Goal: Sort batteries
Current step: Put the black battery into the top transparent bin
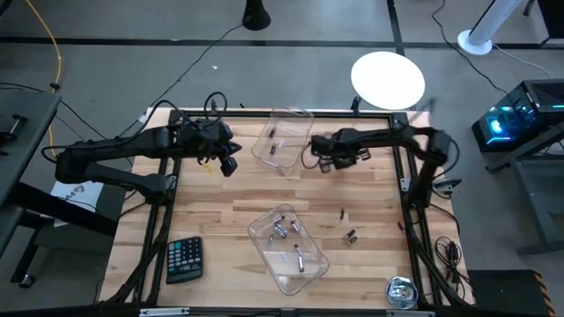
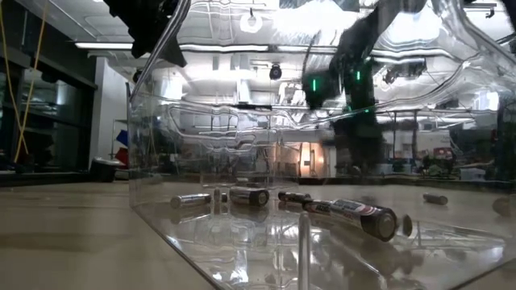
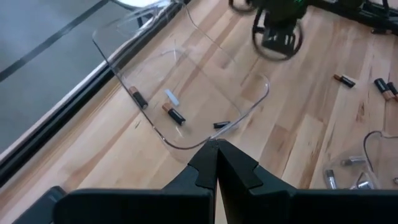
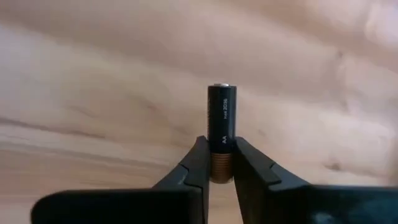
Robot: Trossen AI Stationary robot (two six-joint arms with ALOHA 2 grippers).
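Note:
My right gripper (image 4: 220,149) is shut on a black AA battery (image 4: 221,118) with a copper end, over the wood just right of the far clear tray (image 1: 284,136). That tray holds three small batteries (image 3: 174,114). My left gripper (image 3: 216,148) is shut and empty, above the table at the far tray's left side (image 1: 227,164). The near clear tray (image 1: 308,269) holds several silvery and dark batteries (image 2: 355,214) lying on its floor. Three loose batteries (image 1: 350,236) lie on the table to the right of it. My right gripper pinches the battery by its copper end (image 4: 219,167) between the two fingertips (image 4: 198,155). The fingers lie along the battery, and its black body with the silver cap (image 4: 221,85) sticks out past them. It is lifted clear of the wood.
A dark calculator (image 1: 184,259) lies near the table's near left corner and a round black-and-silver tape measure (image 1: 401,291) near the near right corner. Bare wood shows between the two trays. A white round disc (image 1: 388,77) stands beyond the far edge.

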